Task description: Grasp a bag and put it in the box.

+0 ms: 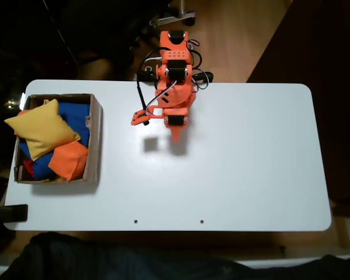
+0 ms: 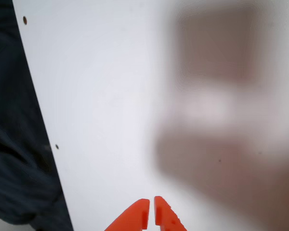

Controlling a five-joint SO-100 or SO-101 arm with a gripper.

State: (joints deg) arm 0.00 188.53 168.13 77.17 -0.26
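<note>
Bag (image 1: 42,128) atop box (image 1: 95,140) contents, frame left; gripper (image 2: 149,211) clenched empty, bottom centre of wrist view, over table (image 1: 251,163)

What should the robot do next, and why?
Probably nothing more than stay tucked back. The yellow beanbag already lies in the cardboard box on top of the blue and orange ones, and no bag shows on the white table. The claw looks shut with nothing between its tips.

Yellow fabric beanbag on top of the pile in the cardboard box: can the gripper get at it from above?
Probably yes. The soft yellow fabric beanbag lies uncovered on top in the shallow brown cardboard box; the orange gripper is shut over bare table.
</note>
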